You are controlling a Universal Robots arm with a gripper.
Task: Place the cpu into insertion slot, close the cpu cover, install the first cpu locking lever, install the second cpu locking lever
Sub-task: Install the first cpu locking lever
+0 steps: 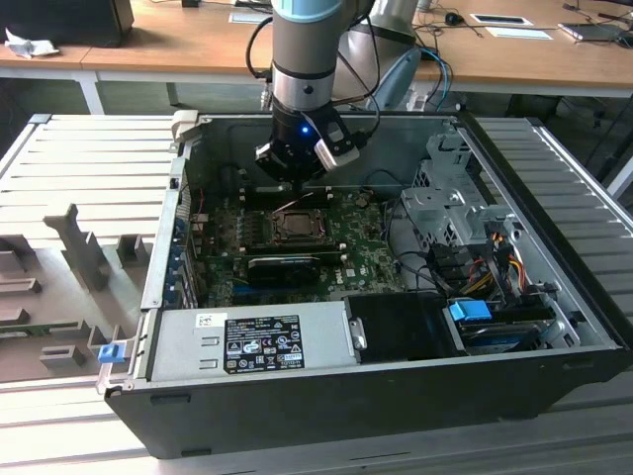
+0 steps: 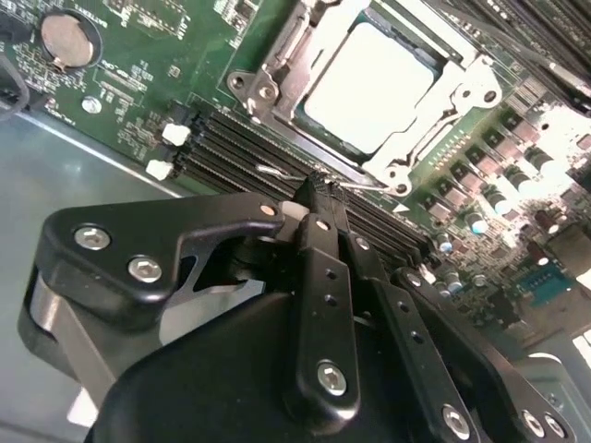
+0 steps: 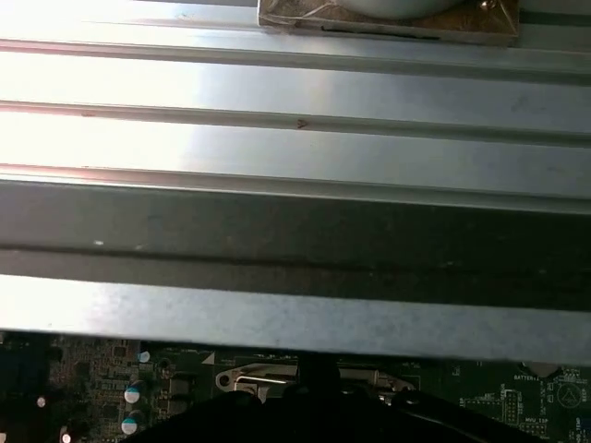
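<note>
The cpu [image 2: 369, 83] lies silvery face up in the insertion slot [image 1: 297, 226] on the green motherboard [image 1: 371, 259]. The cpu cover [image 2: 416, 140], a metal frame, lies flat around the cpu. A thin wire locking lever [image 2: 277, 172] slants up from the socket's corner out over the memory slots. My gripper [image 2: 319, 189] is shut, its black fingertips pressed together right at this wire. In the exterior view my gripper [image 1: 295, 188] hangs just behind the socket, low inside the open computer case.
Black memory slots [image 2: 231, 148] and a coin battery [image 2: 63, 35] lie close to the socket. A black graphics card [image 1: 287, 265], the power supply [image 1: 252, 341], a drive cage [image 1: 455, 198] and loose cables [image 1: 475, 267] crowd the case.
</note>
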